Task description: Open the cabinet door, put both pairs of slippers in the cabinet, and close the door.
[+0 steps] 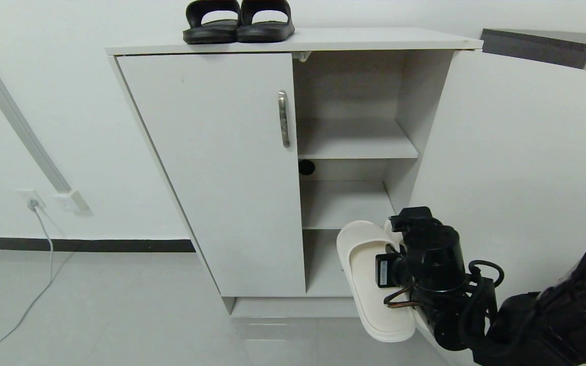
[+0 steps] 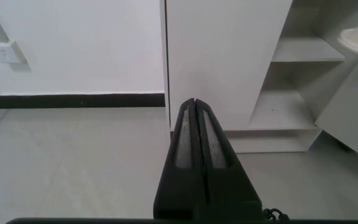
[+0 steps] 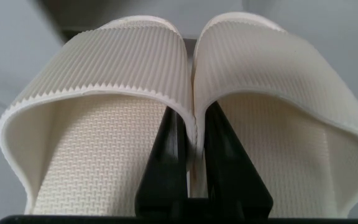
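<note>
Right gripper (image 3: 191,146): black fingers closed to a narrow pinch on the pair of cream-white ribbed foam slippers (image 1: 369,274). It clamps the two inner strap edges together, so one grasp carries both shoes side by side. Location of the pair: in the air before the open half of the white laminate two-door cabinet (image 1: 293,40), toes toward the lower shelves (image 1: 341,203), resting on neither. Judged to be the stowing step for this pair; which shelf is intended cannot be told.

Left gripper (image 2: 194,109): fingers pressed together, nothing between them. It hangs low over the floor, facing the cabinet and well apart from the work, presumably to leave the loaded arm's path free.

Right door (image 1: 517,152): swung wide, giving access to the shelves.

Left door (image 1: 211,168): closed, with a brushed-metal bar handle (image 1: 284,118) at its inner edge.

Pair of black moulded slide slippers (image 1: 239,23): side by side on the cabinet top, above the left door. Not yet stowed, so roughly half the loading remains, then the closing.
</note>
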You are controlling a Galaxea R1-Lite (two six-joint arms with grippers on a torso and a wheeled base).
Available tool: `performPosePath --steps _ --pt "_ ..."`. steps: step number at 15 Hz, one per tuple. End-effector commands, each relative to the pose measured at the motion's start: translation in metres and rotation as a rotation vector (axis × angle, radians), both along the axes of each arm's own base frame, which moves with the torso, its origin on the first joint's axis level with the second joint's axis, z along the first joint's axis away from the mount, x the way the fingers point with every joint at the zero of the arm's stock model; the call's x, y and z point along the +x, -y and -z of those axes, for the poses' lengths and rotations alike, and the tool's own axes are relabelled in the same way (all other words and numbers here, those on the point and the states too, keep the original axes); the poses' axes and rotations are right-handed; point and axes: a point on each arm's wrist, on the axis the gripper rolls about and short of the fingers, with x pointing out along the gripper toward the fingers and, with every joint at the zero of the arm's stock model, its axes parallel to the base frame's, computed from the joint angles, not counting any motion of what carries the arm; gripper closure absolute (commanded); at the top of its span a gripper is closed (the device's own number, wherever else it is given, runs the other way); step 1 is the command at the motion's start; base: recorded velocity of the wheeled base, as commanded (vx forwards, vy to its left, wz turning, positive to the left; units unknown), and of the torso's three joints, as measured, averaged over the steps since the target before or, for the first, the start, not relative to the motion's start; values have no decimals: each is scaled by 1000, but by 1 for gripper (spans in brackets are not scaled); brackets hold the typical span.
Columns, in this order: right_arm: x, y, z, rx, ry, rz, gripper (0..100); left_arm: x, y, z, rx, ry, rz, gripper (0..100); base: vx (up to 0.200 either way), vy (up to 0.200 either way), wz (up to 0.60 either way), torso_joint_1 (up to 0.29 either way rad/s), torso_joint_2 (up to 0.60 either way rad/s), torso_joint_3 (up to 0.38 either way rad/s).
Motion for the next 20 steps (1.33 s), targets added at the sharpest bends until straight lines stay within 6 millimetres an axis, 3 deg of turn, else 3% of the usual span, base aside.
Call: performPosePath --steps 1,7,20 --pt "10 -11 9 9 7 -7 100 0 0 0 0 -2 -2 100 0 0 0 0 0 0" --pt "31 -32 14 34 36 -19 100 0 0 0 0 -2 -2 100 0 0 0 0 0 0" --pt "31 -34 21 24 25 -24 100 0 0 0 0 -2 0 100 0 0 0 0 0 -29"
